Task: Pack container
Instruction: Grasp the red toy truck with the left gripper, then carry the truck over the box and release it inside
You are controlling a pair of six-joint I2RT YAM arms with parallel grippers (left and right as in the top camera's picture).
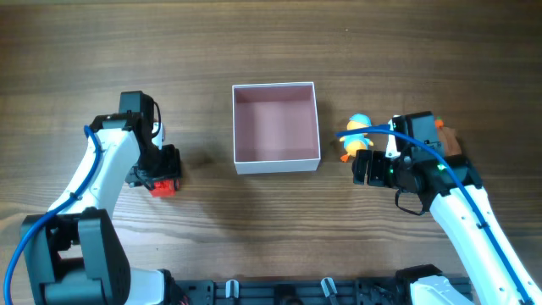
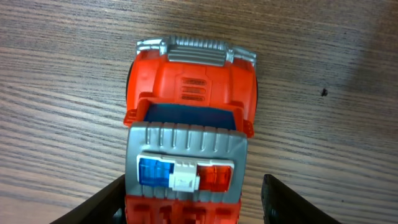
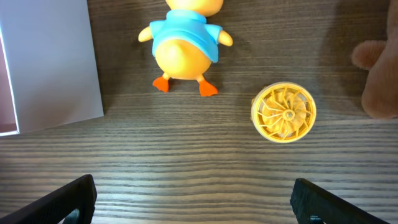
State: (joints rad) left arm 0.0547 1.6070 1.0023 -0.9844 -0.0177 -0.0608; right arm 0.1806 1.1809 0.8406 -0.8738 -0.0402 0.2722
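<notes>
The container [image 1: 277, 162], a square white-walled box with a pink inside, stands empty at the table's middle; its white wall shows in the right wrist view [image 3: 53, 68]. My left gripper [image 1: 161, 169] is open and straddles a red and grey toy fire truck [image 2: 189, 93] with a blue and red light bar, left of the container; a gap shows at the right finger [image 2: 193, 200]. My right gripper [image 3: 193, 199] [image 1: 366, 168] is open and empty, just short of a yellow duck in a blue shirt [image 3: 185, 43] and a yellow finned disc [image 3: 283, 112], right of the container.
A brown plush toy [image 3: 379, 81] lies right of the disc, by the right arm [image 1: 446, 135]. The duck [image 1: 356, 135] lies close to the container's right wall. The red truck [image 1: 163, 188] peeks out under the left gripper.
</notes>
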